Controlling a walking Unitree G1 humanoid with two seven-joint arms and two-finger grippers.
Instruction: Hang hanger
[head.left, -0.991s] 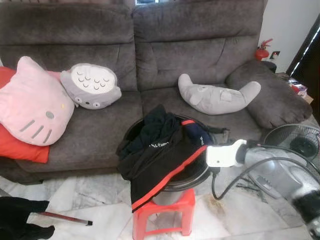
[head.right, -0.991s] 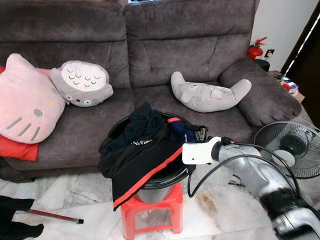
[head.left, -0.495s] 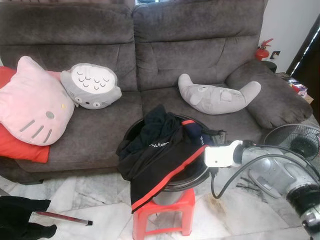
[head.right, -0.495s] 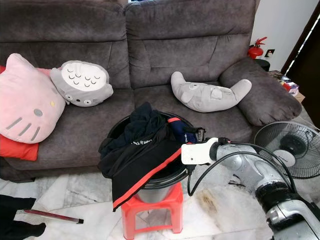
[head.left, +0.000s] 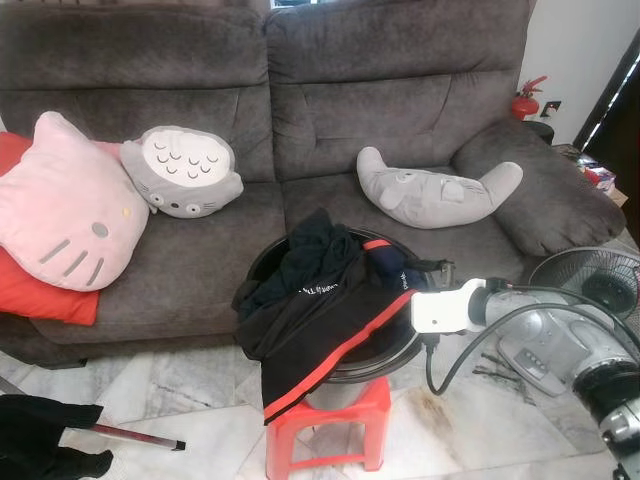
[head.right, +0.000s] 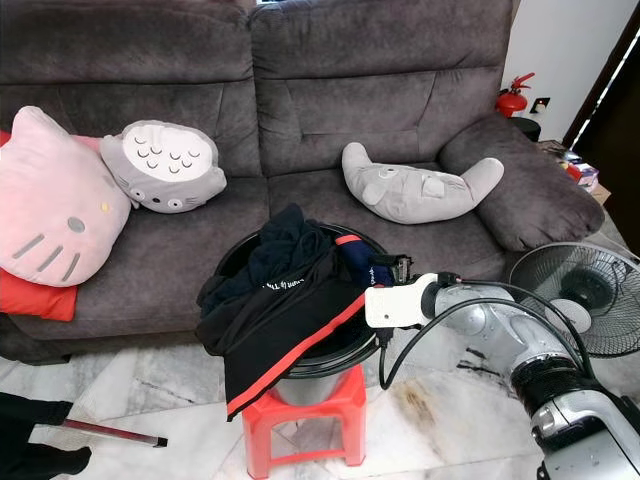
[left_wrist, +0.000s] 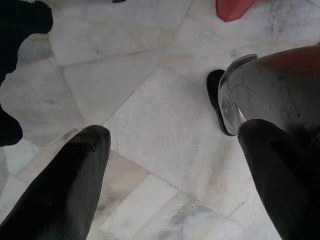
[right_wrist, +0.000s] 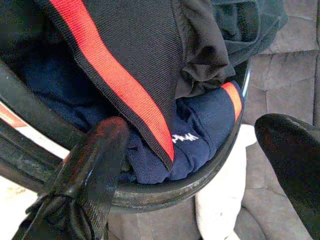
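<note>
Reaching across from the right, the robot's right hand (head.left: 432, 268) sits at the right rim of a black basin (head.left: 385, 358) heaped with clothes. In the right wrist view its two black fingers (right_wrist: 97, 165) are spread wide apart, gripping nothing, with one finger reaching over the basin's rim and the other out over the grey sofa (head.left: 400, 90). Between them lies a navy garment (right_wrist: 200, 135) with an orange band and small white lettering, partly covered by a black garment with a red stripe (head.left: 320, 340) that spills over the basin's near edge. The basin stands on a small red stool (head.left: 335, 425) on the marble floor (head.left: 190, 400).

A thin red hanger (head.left: 130, 436) lies on the floor well to the left of the stool, one end tucked under a dark cloth (head.left: 45, 440) at the lower left corner. The left hand (left_wrist: 172, 165) hangs over bare marble tiles, fingers parted and empty.

On the sofa rest a pink cat cushion (head.left: 65, 205), a grey round cushion (head.left: 183, 172) and a grey crescent cushion (head.left: 435, 190). A floor fan (head.left: 590, 280) stands at the right, and a red extinguisher (head.left: 525, 100) sits beyond the sofa arm.
</note>
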